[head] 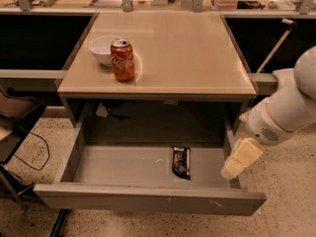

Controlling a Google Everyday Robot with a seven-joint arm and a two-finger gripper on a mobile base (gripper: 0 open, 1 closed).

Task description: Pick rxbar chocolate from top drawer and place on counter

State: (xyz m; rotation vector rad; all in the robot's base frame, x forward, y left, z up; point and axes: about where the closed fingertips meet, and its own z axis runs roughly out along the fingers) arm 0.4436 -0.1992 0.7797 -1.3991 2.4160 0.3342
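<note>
The rxbar chocolate [181,162], a small flat bar in a black wrapper, lies on the grey bottom of the open top drawer [123,166], right of its middle. The beige counter [187,48] sits above the drawer. My gripper [239,159], pale cream on a white arm, hangs over the drawer's right side wall, to the right of the bar and apart from it. It holds nothing that I can see.
A red soda can [122,59] and a white bowl [101,49] stand on the counter's left part. The drawer's scuffed front panel [148,197] juts toward me. A dark chair [17,115] and cables are at the left. Cluttered shelves run along the back.
</note>
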